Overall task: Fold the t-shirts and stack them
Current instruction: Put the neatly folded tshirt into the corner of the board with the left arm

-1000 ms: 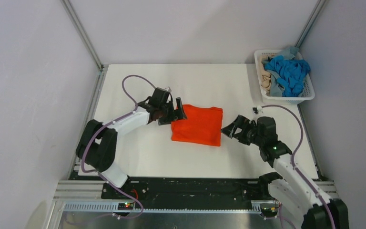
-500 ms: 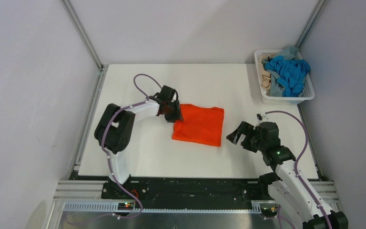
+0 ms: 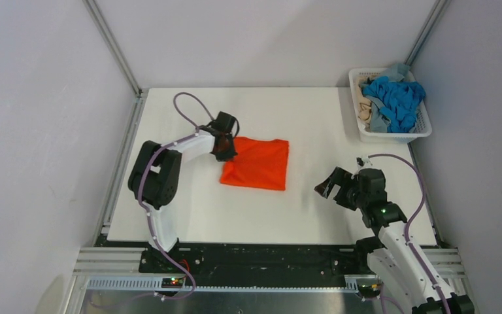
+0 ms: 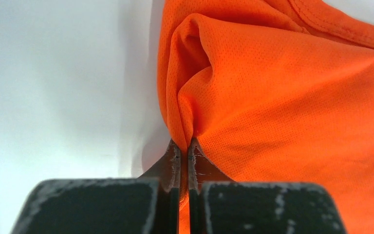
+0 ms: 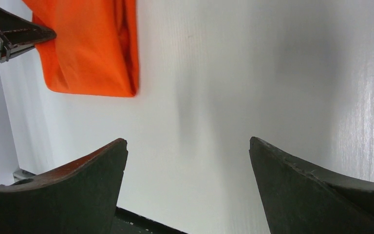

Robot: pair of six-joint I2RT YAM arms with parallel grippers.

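- Top view: the left gripper covers part of the left edge of the orange shirt, so its fingertips and the pinch point cannot be made out from above.
- Left wrist view: the orange shirt runs off the right and bottom edges. Much of the cloth beyond the fingers shows.
- Right wrist view: the orange shirt is cut off at the top edge. A dark part of the left gripper shows at the upper left corner.
- Basket: it stands at the far-right corner of the table. A blue shirt is heaped on top. A beige shirt and a grey-blue shirt are mostly covered, and their shapes cannot be told.
- Left gripper: the fingers are pressed together on a raised fold at the orange shirt's edge, with the cloth pinched between the tips.
- Right gripper: the fingers are spread wide with nothing between them, over bare table.
- Orange shirt position: it lies folded on the table, left of centre. Its left edge is held in the left gripper. The right gripper is well apart from it, to its right.
- Only the left wrist view shows the pinch itself and the bunched cloth above the tips.
- Only the right wrist view shows the layered fold along the shirt's right edge.
- Only the top view shows the basket and the shirt's full outline.
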